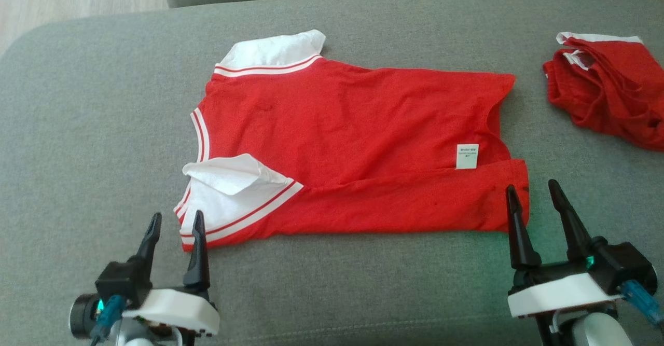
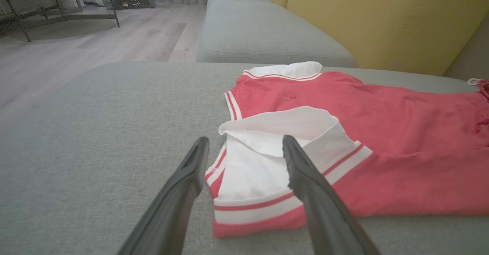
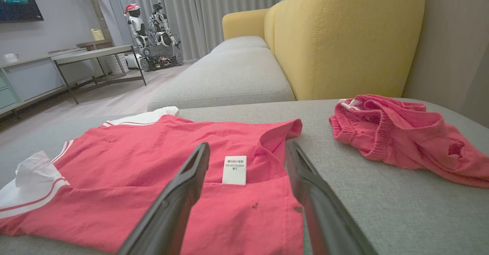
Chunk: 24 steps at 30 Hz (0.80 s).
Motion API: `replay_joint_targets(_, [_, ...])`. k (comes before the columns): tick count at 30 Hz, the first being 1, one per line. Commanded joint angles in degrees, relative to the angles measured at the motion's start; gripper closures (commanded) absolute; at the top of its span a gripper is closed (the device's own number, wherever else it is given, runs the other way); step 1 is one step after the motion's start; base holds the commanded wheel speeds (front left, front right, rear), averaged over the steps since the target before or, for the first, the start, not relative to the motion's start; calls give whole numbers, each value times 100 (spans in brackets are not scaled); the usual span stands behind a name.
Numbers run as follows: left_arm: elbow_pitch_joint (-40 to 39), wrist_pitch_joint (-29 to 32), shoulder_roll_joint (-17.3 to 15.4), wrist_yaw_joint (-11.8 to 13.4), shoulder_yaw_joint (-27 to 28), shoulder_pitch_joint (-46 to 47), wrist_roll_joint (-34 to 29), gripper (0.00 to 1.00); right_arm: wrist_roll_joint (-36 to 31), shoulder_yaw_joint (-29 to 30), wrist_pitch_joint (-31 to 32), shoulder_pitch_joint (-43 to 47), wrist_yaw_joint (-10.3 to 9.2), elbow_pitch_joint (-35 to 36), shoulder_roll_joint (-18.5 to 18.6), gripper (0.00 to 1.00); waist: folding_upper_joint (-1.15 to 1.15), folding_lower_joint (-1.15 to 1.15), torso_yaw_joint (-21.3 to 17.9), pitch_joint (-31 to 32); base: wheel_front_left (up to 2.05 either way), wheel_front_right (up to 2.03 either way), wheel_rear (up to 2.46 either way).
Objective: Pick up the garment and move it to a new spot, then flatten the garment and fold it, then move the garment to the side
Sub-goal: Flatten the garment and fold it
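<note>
Left gripper [image 1: 177, 213]: I see it at 7 o'clock, fingers spread wide, gripping nothing, tips by the white sleeve [image 1: 228, 201]
Right gripper [image 1: 531, 184]: at 5 o'clock, also released and empty, tips over the hem corner
Shirt [image 1: 353, 143]: red, lying flat at the centre of my head view, near edge folded over, tag [image 1: 467, 156] toward 4 o'clock
Cushion [image 1: 78, 128]: grey, under the shirt
Second garment [image 1: 612, 92]: red, crumpled at 2 o'clock, well apart from the shirt
Backrest [image 3: 344, 37]: yellow, far at 12 o'clock
</note>
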<state>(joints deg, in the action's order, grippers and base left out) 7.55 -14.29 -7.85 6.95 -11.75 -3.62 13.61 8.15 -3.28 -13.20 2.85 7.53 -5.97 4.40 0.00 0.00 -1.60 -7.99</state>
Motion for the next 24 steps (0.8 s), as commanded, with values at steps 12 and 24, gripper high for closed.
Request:
replay_joint_targets(12, [673,829,-7,-565,143,698,587,0,32,-125,7,-210,-4,145,-29,0,0,0,-8,-185,0,0,0])
replay_joint_targets(24, [1294,1452,-60,-440,347,818,974,0,150,-37,306,-188,-4,-133,-88,0,0,0,-176,-404,0,0,0])
